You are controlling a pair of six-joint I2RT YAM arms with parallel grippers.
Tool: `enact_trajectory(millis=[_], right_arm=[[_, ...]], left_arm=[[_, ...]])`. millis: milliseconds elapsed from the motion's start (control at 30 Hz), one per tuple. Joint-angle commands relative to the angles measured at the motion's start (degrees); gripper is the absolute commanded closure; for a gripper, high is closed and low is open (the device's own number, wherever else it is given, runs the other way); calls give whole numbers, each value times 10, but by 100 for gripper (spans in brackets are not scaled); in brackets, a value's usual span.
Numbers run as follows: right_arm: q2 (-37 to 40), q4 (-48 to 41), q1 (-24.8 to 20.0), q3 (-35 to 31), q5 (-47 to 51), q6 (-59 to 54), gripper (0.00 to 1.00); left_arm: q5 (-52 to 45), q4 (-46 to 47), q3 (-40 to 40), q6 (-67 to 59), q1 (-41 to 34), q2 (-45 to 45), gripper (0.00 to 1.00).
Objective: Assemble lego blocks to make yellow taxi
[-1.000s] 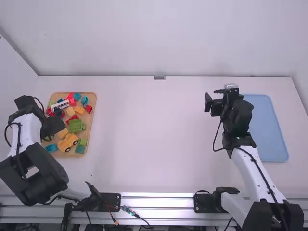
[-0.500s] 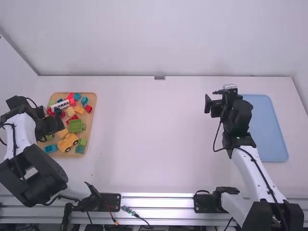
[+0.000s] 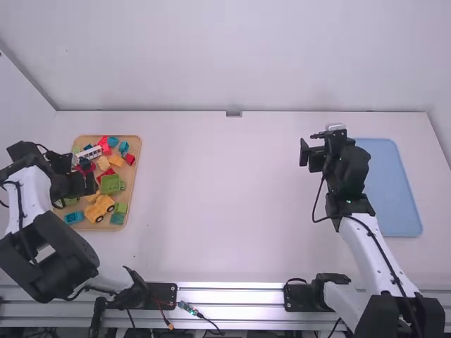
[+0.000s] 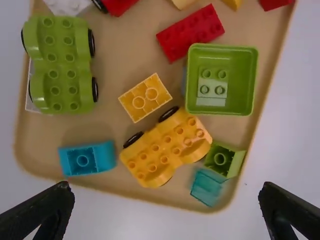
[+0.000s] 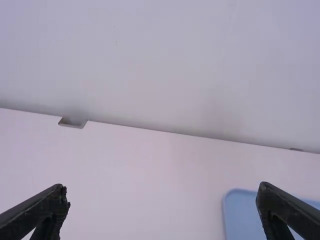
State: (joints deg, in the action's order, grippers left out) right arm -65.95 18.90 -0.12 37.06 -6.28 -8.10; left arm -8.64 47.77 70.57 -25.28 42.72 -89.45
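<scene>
Basically, the yellow plastic wheeled base w/ rounded fenders (image 4: pixel 166 147) is prob. the piece that matters most for a taxi, and it lies in the shallow tan tray (image 4: pixel 125 55), studs facing the L wrist cam, near the tray's front edge. Should be v. light & rigid, hard to damage, but smooth, so pads could slide on the curved fenders, & the black wheels might let it roll if nudged. Best hold, IMO: across the narrow width, one finger per long side, at the waist betw. the wheels; gripping a wheel or fender end would likely twist it. Watch the small green hollow block (image 4: pixel 223 159) right beside it, which might get in a finger's way. The yellow rectangular brick, hollow underside up (image 4: pixel 145 97), is in the tray too, near the base; also light/stiff, prob. best pinched by opposite side walls, tho it'd need flipping to go on studs. Pose-wise: L arm is bent over the tray's left part, L gripper (image 4: pixel 167 192) aimed down at it, fingers wide apart, nothing betw. them. R arm stands well apart, out to the tray's right, R gripper (image 5: pixel 162 187) pointing away toward the back wall, fingers also spread, w/ no piece held.
</scene>
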Motion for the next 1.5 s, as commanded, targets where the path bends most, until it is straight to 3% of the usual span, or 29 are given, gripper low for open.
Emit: enact_trajectory(millis=[0,100,333,1467], right_arm=[[-2,0,2,12,-1,1,1],[-2,1,1,12,0,1,1],[-2,3,2,12,0,1,1],[-2,2,17,16,1,12,1]], left_arm=[[-37,0,-1,-53,8,-20,1],[-56,12,-1,-87,4,-43,1],[1,18,0,-162,7,-82,1],[21,13,8,-498,3,-81,1]])
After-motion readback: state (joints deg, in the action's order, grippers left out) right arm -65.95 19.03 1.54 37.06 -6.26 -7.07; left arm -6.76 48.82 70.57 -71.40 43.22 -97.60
